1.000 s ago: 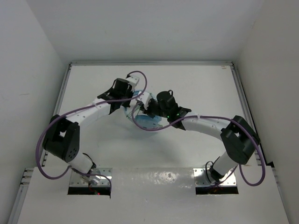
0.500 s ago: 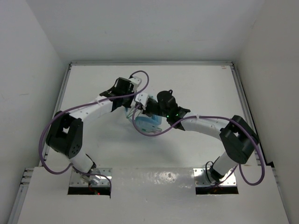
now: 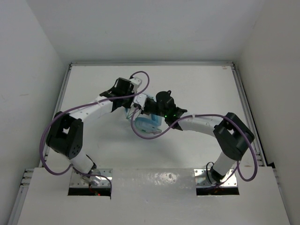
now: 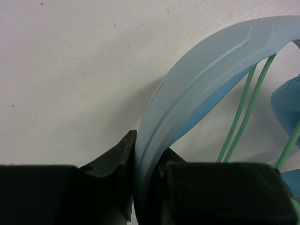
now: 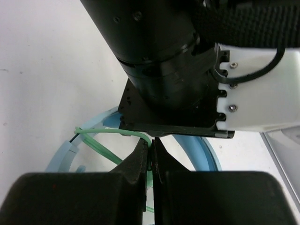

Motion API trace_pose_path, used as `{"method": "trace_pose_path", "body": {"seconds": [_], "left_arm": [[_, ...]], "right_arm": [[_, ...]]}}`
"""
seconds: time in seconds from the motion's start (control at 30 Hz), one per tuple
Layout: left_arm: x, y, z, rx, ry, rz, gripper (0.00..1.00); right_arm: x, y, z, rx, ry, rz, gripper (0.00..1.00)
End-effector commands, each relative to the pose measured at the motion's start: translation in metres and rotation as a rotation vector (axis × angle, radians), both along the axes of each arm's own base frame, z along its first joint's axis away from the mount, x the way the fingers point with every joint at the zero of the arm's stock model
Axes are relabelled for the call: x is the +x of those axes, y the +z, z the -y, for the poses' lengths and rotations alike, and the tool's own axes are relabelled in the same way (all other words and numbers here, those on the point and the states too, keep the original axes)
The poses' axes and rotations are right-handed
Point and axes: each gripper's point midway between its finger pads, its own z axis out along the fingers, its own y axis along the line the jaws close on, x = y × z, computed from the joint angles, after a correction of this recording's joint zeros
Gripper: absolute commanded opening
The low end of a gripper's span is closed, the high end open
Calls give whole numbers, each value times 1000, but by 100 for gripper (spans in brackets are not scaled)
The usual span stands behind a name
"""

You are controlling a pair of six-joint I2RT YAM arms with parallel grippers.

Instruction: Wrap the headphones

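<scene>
The light blue headphones (image 3: 149, 123) are held above the white table between the two arms, mostly hidden under them in the top view. My left gripper (image 3: 133, 107) is shut on the blue headband (image 4: 201, 70), which stands up between its fingers (image 4: 147, 150). Two strands of the thin green cord (image 4: 243, 108) run beside the band, near a blue ear cup (image 4: 288, 101). My right gripper (image 5: 152, 143) is shut on the green cord (image 5: 108, 133), which bends over its left fingertip. It sits just under the left arm's wrist (image 5: 159, 56), with the headband (image 5: 197, 150) behind it.
Thick purple robot cables (image 3: 140, 75) loop over both arms near the headphones. White walls enclose the table, with a metal rail (image 3: 243, 101) along the right side. Both arm bases (image 3: 89, 180) are bolted at the near edge.
The right arm has pulled in to the left, carrying its gripper and the cord closer to the left gripper. The left wrist shifted slightly; the headphones moved a little left.
</scene>
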Motion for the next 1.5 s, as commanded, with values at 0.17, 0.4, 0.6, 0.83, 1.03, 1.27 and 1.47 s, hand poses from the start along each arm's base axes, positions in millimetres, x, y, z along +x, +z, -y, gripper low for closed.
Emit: {"method": "trace_pose_path", "body": {"seconds": [0.17, 0.4, 0.6, 0.83, 1.03, 1.27, 1.47], "left_arm": [[-1, 17, 0, -24, -6, 20, 0], [0, 16, 0, -20, -1, 10, 0], [6, 22, -3, -4, 34, 12, 0], [-2, 31, -2, 0, 27, -40, 0], [-1, 30, -12, 54, 33, -22, 0], [-1, 17, -18, 106, 33, -37, 0], [-1, 7, -16, 112, 35, -59, 0]], "right_arm": [[39, 38, 42, 181, -148, 98, 0], [55, 8, 62, 179, -190, -18, 0], [59, -6, 73, 148, -204, -60, 6], [67, -43, 70, 0, -185, -181, 33], [63, -36, 62, 29, -135, -190, 38], [51, -7, 53, 98, -70, -191, 53], [41, 20, 50, 155, -31, -181, 57]]}}
